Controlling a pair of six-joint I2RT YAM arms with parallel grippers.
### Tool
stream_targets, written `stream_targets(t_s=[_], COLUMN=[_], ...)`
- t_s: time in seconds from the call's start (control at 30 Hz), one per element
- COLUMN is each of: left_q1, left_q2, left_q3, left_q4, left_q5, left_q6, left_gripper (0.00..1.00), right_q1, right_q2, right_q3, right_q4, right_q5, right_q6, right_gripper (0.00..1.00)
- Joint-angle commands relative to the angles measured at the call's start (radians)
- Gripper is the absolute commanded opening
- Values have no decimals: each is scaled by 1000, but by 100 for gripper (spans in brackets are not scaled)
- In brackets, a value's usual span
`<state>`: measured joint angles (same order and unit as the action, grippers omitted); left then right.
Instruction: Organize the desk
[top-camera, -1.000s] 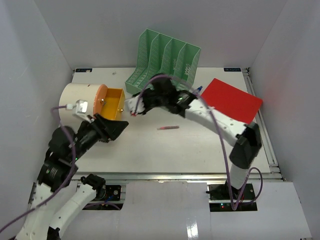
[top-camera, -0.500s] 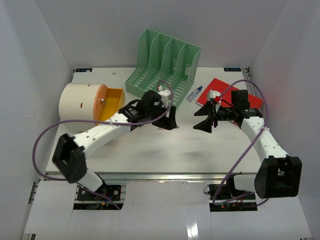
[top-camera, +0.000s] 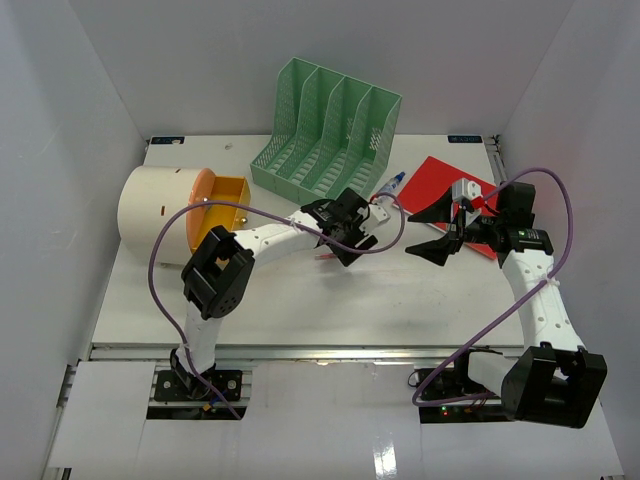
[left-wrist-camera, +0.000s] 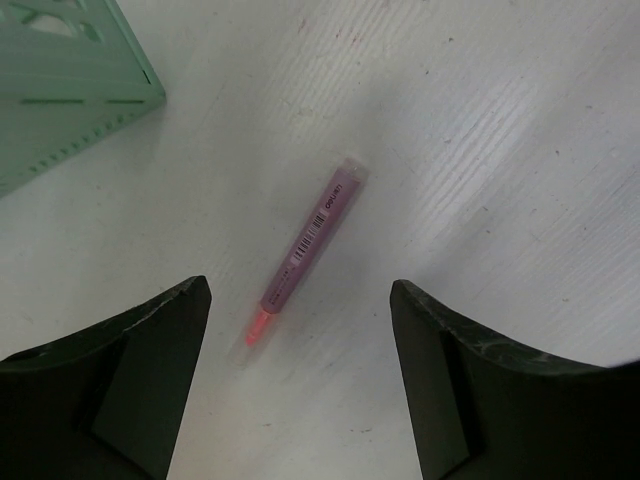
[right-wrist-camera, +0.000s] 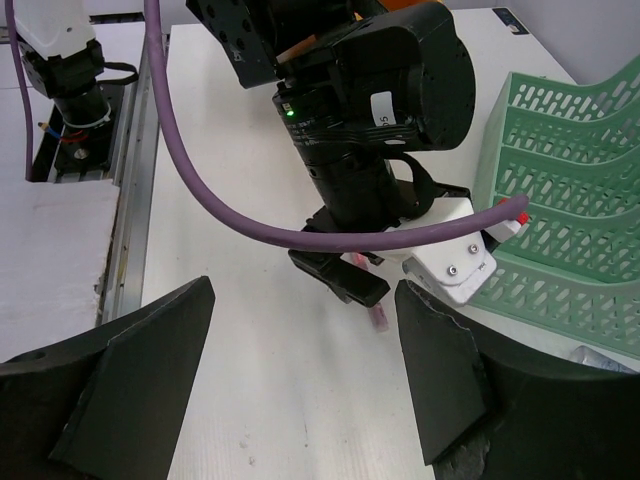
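Left wrist view, left tool (left-wrist-camera: 297, 300) spread wide, empty, above pink pen (left-wrist-camera: 308, 243) lying flat near centre of white surface (left-wrist-camera: 480, 150), pen apart from both fingers, right tool (right-wrist-camera: 302, 298) wide, empty, out of view.

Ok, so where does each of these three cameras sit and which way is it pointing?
Top external: above and behind the arm bases, looking down on the desk; both arms show.
Left wrist: on the left arm, looking down at a pink pen on the desk; the open left pincer frames it.
Right wrist: on the right arm, looking across the desk at the left pincer; the open right pincer frames it.
Shared: both wrist views show the pen and green file rack.
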<state>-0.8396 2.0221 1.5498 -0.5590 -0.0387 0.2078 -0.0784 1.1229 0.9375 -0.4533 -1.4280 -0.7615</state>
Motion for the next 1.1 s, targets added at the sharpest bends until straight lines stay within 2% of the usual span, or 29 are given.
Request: stream_targets(t_s=[0.0,0.47,0.73,0.87,1.0,1.03,1.07], left_q1=[2,47,71,77,77,77,77], left_q2=[8,56,91,93,88,84,78], left_q3=[25,27,23,24,20,9,-6], left_q4=[5,-7,-30,-37,-52,-59,-60], left_q5=[11,96,133,137,143,148,152], left_q6=[93,105,120,118,97,90,73], left_gripper=[81,70,60,50,36,26,21], right_q1=[-4,-6,-7,-8,-8,-8,-8], right_q2=[-7,12,12,15,17,17,16], right_q3=[-3,-1,-2,0,-2,-2,-2], right_q4=[14,13,13,13,13,13,13], right_q5=[-45,-40,-52,-52,-52,-54,-54], right_q6=[10,16,20,21,22,21,21], right_gripper=[79,78,77,77,76,76,76])
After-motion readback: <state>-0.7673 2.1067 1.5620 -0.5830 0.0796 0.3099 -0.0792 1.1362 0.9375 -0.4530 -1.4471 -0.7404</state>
